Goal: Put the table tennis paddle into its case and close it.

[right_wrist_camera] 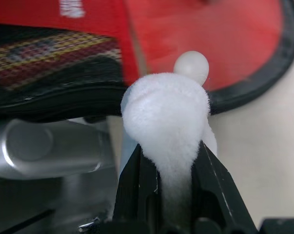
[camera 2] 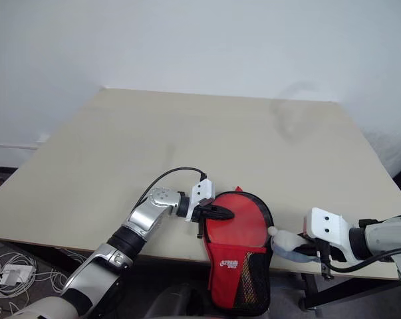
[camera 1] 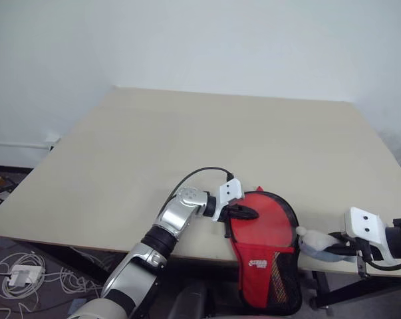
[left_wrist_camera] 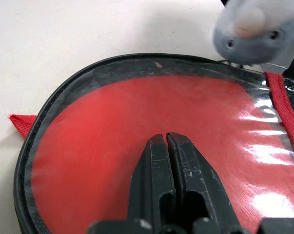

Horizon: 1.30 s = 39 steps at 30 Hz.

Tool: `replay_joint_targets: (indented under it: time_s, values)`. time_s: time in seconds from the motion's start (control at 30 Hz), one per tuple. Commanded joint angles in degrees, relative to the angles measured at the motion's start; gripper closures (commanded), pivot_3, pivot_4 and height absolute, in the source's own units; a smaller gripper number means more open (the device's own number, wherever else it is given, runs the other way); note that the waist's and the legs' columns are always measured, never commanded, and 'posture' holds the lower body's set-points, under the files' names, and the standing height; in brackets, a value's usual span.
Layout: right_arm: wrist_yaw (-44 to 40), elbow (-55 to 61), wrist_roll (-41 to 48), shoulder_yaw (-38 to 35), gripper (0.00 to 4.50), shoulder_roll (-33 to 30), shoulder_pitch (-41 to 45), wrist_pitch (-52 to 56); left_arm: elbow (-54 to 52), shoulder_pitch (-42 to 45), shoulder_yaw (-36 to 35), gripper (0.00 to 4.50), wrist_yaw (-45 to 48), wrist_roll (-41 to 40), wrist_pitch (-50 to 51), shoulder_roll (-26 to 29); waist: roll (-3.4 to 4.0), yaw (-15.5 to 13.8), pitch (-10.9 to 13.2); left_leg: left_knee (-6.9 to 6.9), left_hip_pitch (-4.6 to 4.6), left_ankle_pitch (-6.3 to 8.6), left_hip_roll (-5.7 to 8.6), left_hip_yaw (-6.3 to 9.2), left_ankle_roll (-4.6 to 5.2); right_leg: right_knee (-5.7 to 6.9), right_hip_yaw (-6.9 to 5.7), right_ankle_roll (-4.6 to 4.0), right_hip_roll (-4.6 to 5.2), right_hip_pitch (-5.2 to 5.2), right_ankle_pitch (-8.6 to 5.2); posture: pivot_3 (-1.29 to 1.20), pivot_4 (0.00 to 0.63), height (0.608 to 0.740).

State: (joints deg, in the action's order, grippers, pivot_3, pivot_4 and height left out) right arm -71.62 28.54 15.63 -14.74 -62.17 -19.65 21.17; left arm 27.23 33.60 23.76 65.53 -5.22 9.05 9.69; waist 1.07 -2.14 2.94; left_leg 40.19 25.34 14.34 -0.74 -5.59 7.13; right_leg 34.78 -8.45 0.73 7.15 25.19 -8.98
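Where case (camera 1: 263,252) overhangs, fluffy wad (camera 1: 314,240) alongside

Beige table (camera 1: 187,146) against white wall (camera 1: 200,40), floor cables (camera 1: 20,276).

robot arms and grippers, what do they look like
Silver metal arm segments with black ribbed joints. Each wrist carries a white block with two dark dots and a looping black cable. The left gripper and right gripper each have two black, scuffed fingers.

Case (camera 1: 263,246) – red, black-edged
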Motion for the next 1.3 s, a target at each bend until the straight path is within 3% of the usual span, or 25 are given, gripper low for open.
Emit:
replay_joint_targets:
  time_s: [0.03,0.5,0.63,0.7,0.77,0.8,0.87,0.9,0.97,1.0,1.03,1.07,1.1,1.17,1.3]
  values:
    - [-3.35,2.98,1.26,-3.01,4.26,-1.26,-2.89,-2.61,2.5,0.31,0.36,4.5,-0.38,1.77,0.48,0.67,0.0,0.01,0.0,0.0,0.0,0.0,0.0,0.0,0.0,-0.01,-0.01,0.0,0.0,0.0,0.0,0.0,0.0,0.715]
    - [-13.51,8.58,3.65,-7.77,4.26,-0.31,-13.39,-13.14,3.9,1.22,0.07,4.5,-0.55,1.75,0.08,0.34,-0.02,0.01,-0.03,-0.02,0.1,0.02,-0.01,0.07,0.03,0.0,0.19,0.0,-0.07,-0.01,0.0,0.0,0.0,0.715]
    - [-14.95,11.21,4.73,-8.05,4.26,-0.36,-15.01,-14.12,4.09,1.41,-0.09,4.5,-0.64,1.71,0.2,0.26,-0.11,-0.03,-0.04,-0.23,0.15,0.02,0.03,-0.06,0.03,0.38,0.97,0.03,-0.31,0.01,-0.04,0.0,0.0,0.715]
    - [-15.63,12.67,5.8,-8.11,4.26,-0.42,-15.5,-14.03,4.29,1.51,-0.14,4.5,-0.66,1.73,0.16,0.18,-0.37,-0.39,-0.08,-0.37,0.14,0.02,0.13,-0.38,0.03,1.23,1.84,0.24,-0.43,0.08,-0.42,0.0,0.0,0.715]
    - [-16.16,13.55,6.41,-8.05,4.26,-0.37,-15.84,-14.23,4.54,1.66,-0.21,4.5,-0.66,1.73,0.1,0.12,-1.28,-0.67,0.01,-0.69,-0.36,0.02,0.14,-1.18,0.02,2.42,2.98,0.23,-0.46,0.19,-1.45,0.0,0.0,0.715]
    - [-16.46,13.81,6.56,-8.01,4.26,-0.24,-16.02,-14.73,4.68,1.74,-0.24,4.5,-0.66,1.74,0.05,0.1,-1.34,-0.67,-0.09,-0.93,-0.83,0.02,0.1,-1.85,0.01,3.11,3.59,0.12,-0.35,0.2,-2.17,0.0,0.0,0.715]
    - [-17.18,14.36,6.94,-7.67,4.26,0.04,-16.39,-16.02,4.89,1.85,-0.28,4.5,-0.69,1.73,0.03,0.08,-1.05,-0.63,-0.06,-1.06,-1.47,0.16,0.14,-2.01,-0.33,2.63,3.43,0.02,-0.24,0.39,-2.42,0.0,0.0,0.715]
    - [-17.06,14.67,7.02,-7.28,4.26,0.19,-16.31,-16.39,4.95,1.88,-0.28,4.5,-0.72,1.75,0.02,0.06,-0.57,-0.62,-0.08,-0.63,-1.37,0.48,0.13,-1.51,-0.87,2.19,2.69,0.02,-0.1,0.2,-2.41,0.0,0.0,0.715]
    - [-16.15,15.26,6.94,-6.37,4.26,0.33,-15.86,-16.28,5.05,1.93,-0.28,4.5,-0.84,1.79,0.03,-0.01,0.74,-0.36,-0.44,0.28,-0.88,0.64,0.05,0.45,-0.87,1.78,0.69,0.06,-0.1,-0.54,-2.37,0.0,0.0,0.715]
    - [-14.92,15.47,6.4,-5.77,4.26,0.55,-15.2,-15.71,5.08,1.95,-0.31,4.5,-0.92,1.8,0.05,-0.06,0.57,-0.23,-0.8,0.27,-0.48,0.68,-0.04,1.28,-0.76,0.85,-0.06,0.2,-0.48,-1.29,-2.28,0.0,0.0,0.715]
    - [-13.52,15.31,5.46,-5.04,4.26,0.64,-14.23,-15.19,5.06,1.96,-0.38,4.5,-1.13,1.78,0.15,-0.12,-0.22,-0.06,-1.1,-0.27,-0.43,0.68,0.1,1.24,-0.73,1.95,0.18,0.77,-0.53,-1.55,-2.59,0.0,0.0,0.715]
    - [-12.42,14.94,4.58,-4.42,4.26,0.58,-13.29,-14.81,5.08,1.98,-0.45,4.5,-1.24,1.78,0.2,-0.15,-0.24,-0.14,-1.1,-0.48,-0.64,0.64,0.36,0.79,-0.66,3.42,1.45,0.24,-0.59,-2.45,-3.89,0.0,0.0,0.715]
    - [-11.74,14.35,3.9,-3.92,4.26,0.34,-12.42,-14.48,5.08,2.01,-0.52,4.5,-1.3,1.77,0.24,-0.15,-0.57,-0.09,-0.94,-0.73,-1.13,0.61,0.67,0.88,-0.6,3.08,2.4,0.73,-0.96,-2.54,-4.71,0.0,0.0,0.715]
    - [-10.71,12.52,3.06,-3.1,4.26,-0.21,-10.23,-13.92,4.91,2.11,-0.84,4.5,-1.36,1.66,0.61,0.01,-0.64,-0.04,-0.89,-1.05,-1.84,0.6,1.06,0.9,-0.64,2.75,2.77,0.69,-0.75,-2.75,-4.92,0.0,0.0,0.715]
    - [-10.06,9.59,6.55,-3.36,3.01,-2.02,-4.52,-8.59,3.04,2.18,-1.83,4.5,-1.06,0.84,1.4,0.77,-0.53,0.18,-0.92,-1.09,-1.8,0.59,1.06,0.74,-0.64,2.49,2.61,0.75,-0.44,-2.75,-4.88,0.0,0.0,0.715]
